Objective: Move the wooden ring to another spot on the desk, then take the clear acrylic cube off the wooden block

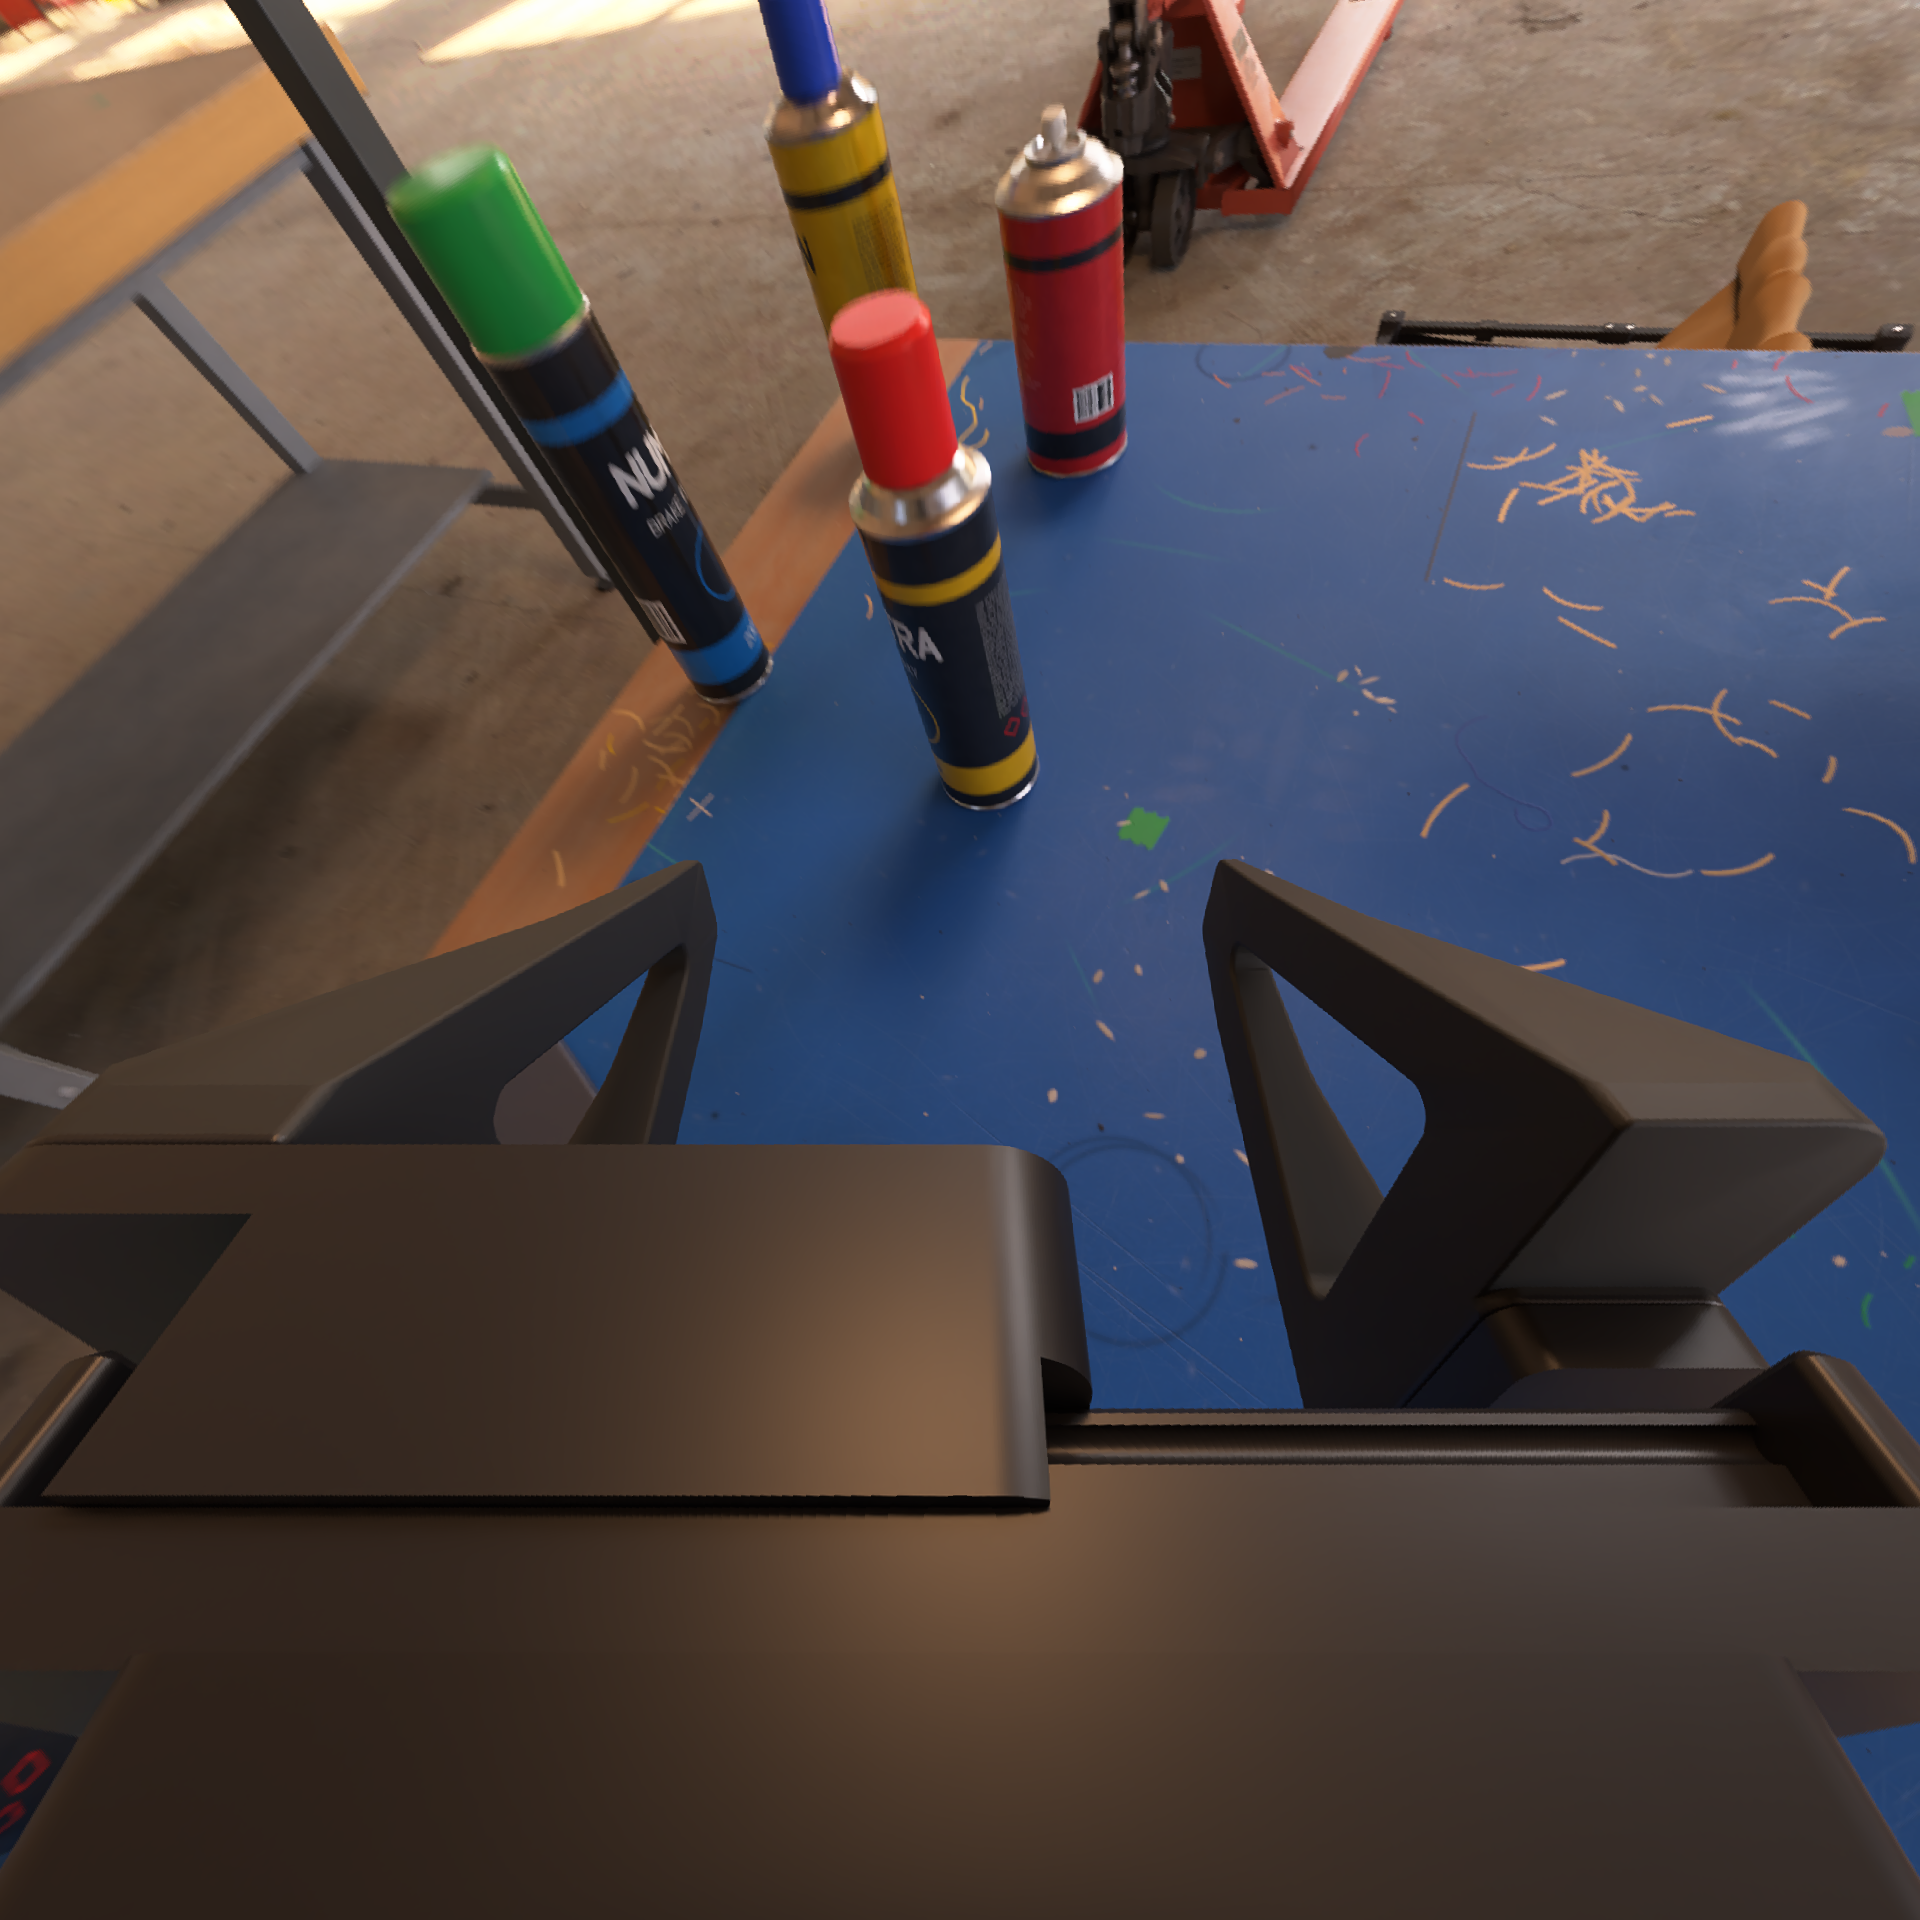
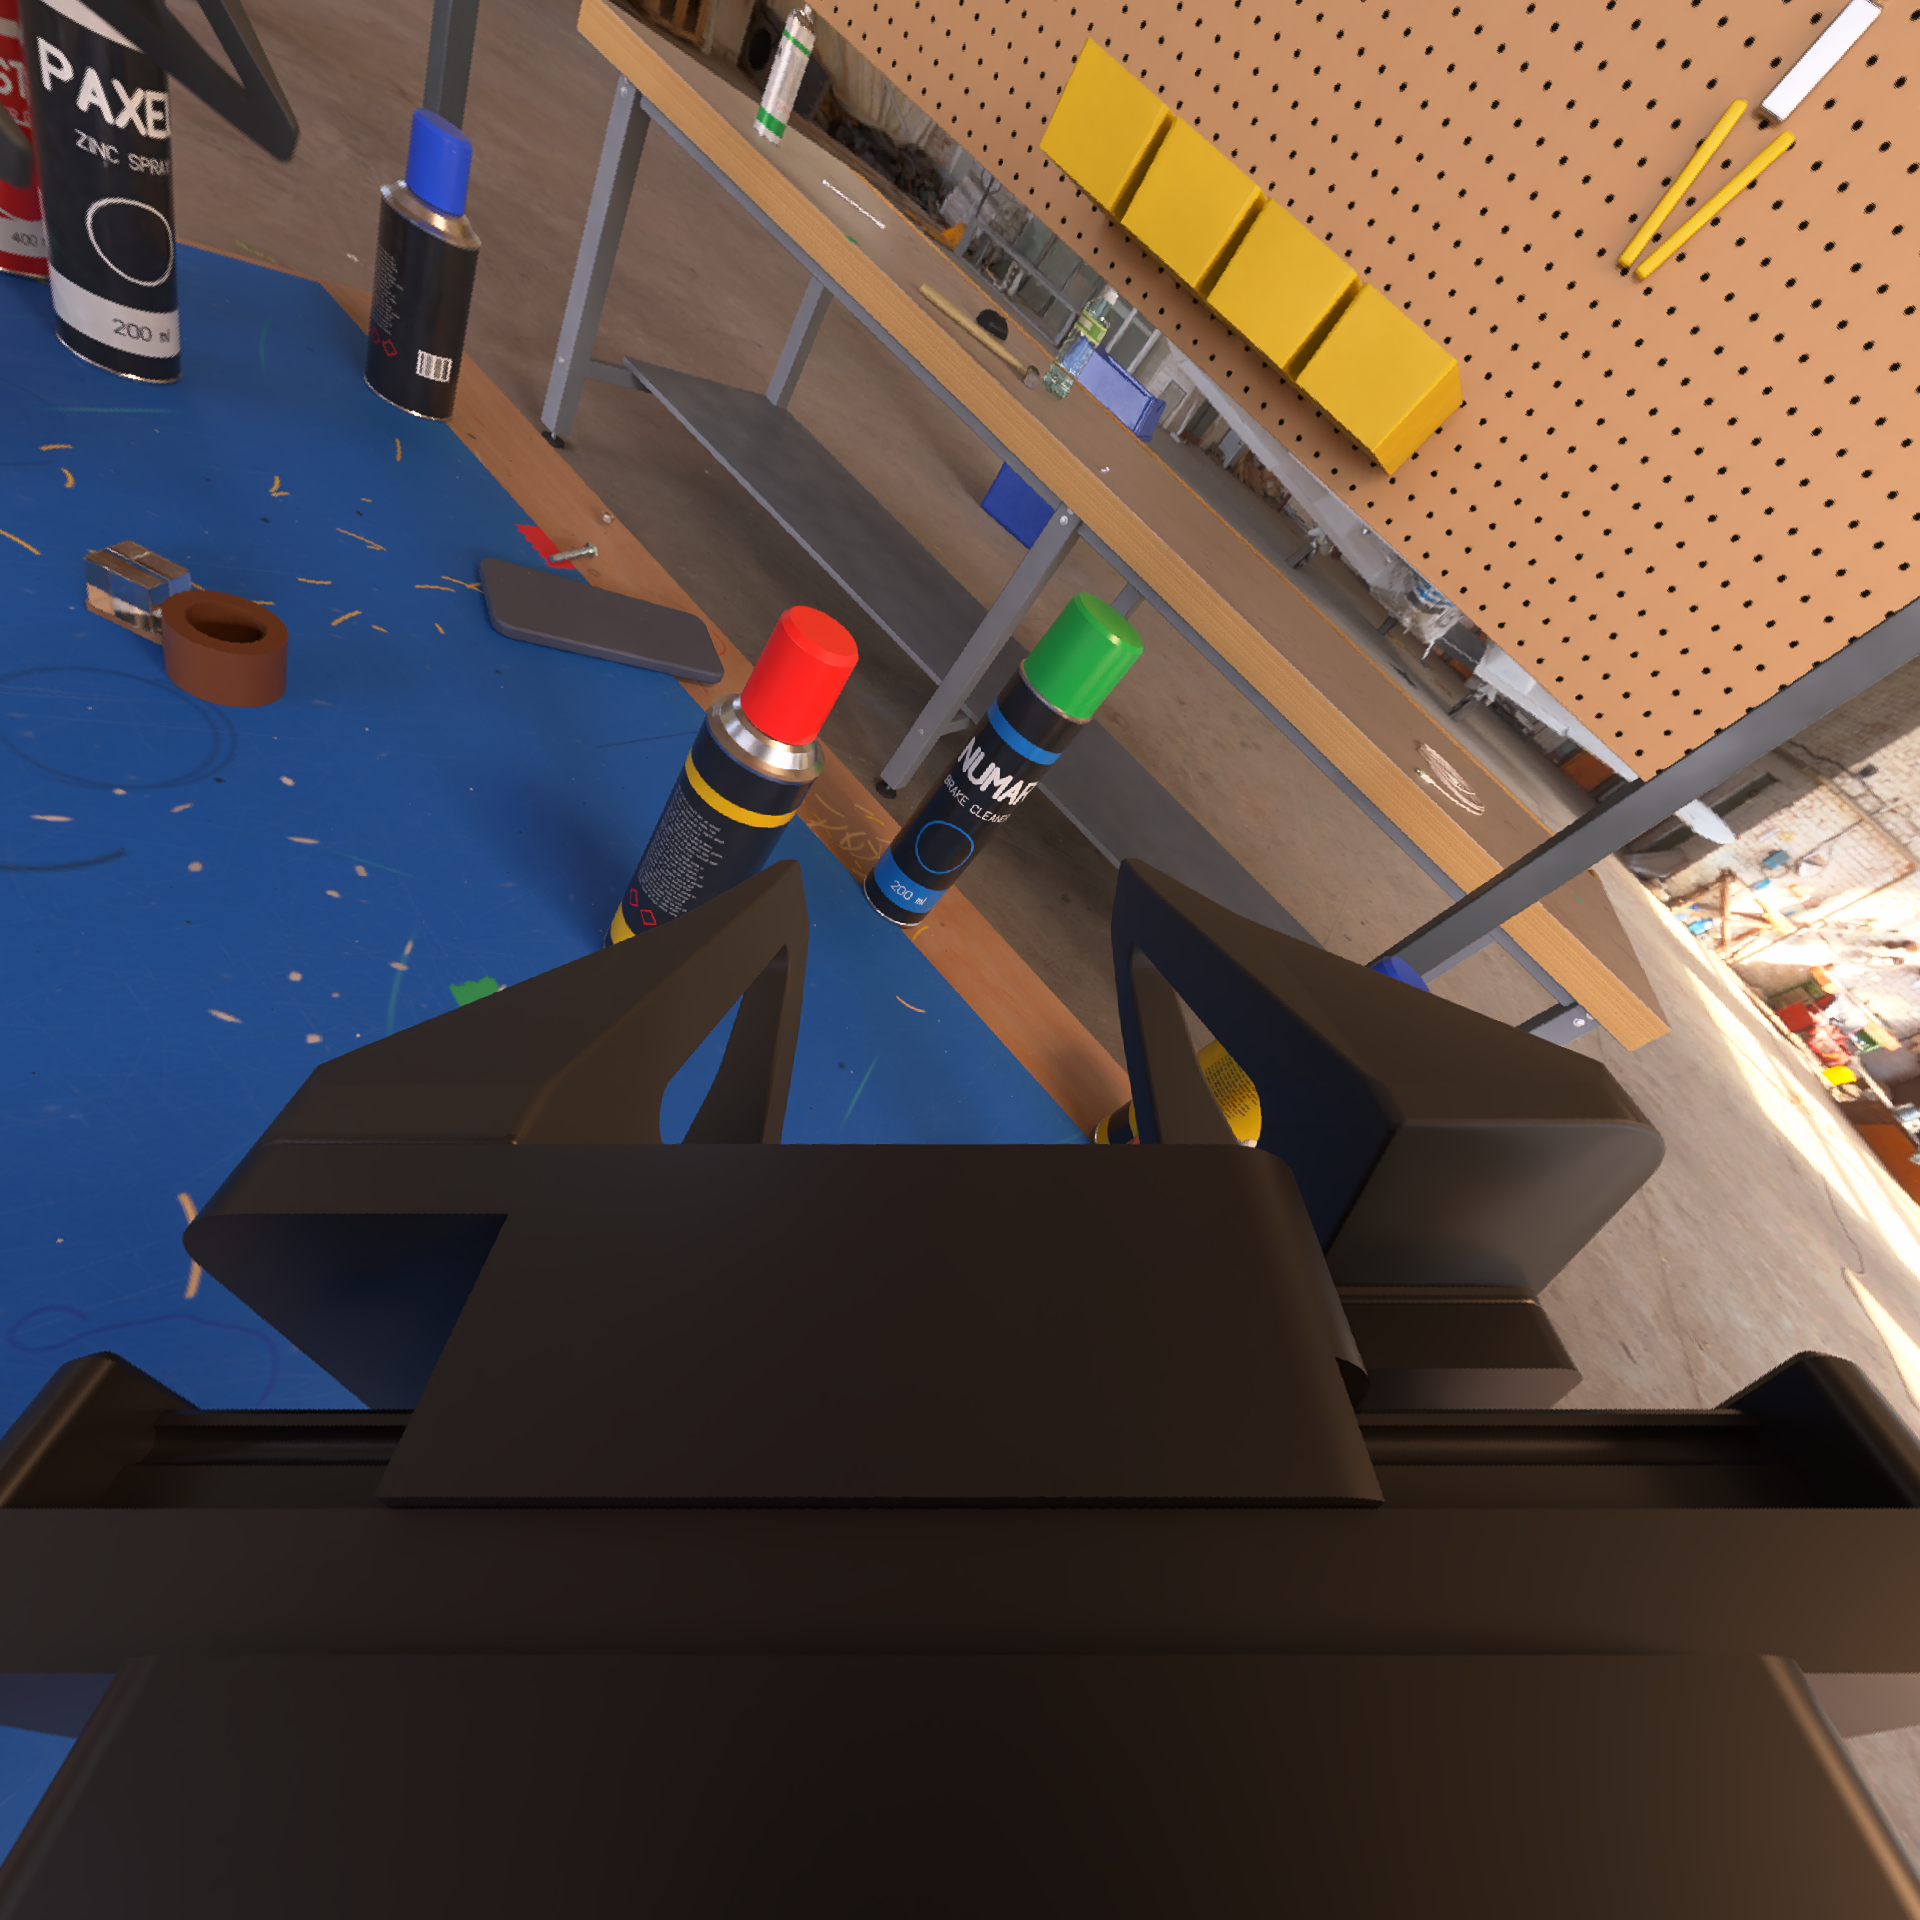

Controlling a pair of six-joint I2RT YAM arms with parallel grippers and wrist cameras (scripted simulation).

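Scanning the right wrist view from the left, a clear cube [image 2: 133,592] is noted on the blue mat [image 2: 343,852], and the wooden ring [image 2: 225,646] stands touching its right side. No wooden block can be made out beneath the cube. Farther right of the ring lie a grey pad [image 2: 603,621], a red-capped can [image 2: 732,774] and a green-capped can [image 2: 997,764]. The right gripper [image 2: 961,894] is spread and empty, well apart from the ring. The left gripper [image 1: 958,904] is likewise spread over bare mat. For the ring move, the ring is best approached from above and pinched across its wall, with the cube left undisturbed. Four yellow bins [image 2: 1247,260] hang on the pegboard; their contents cannot be seen.
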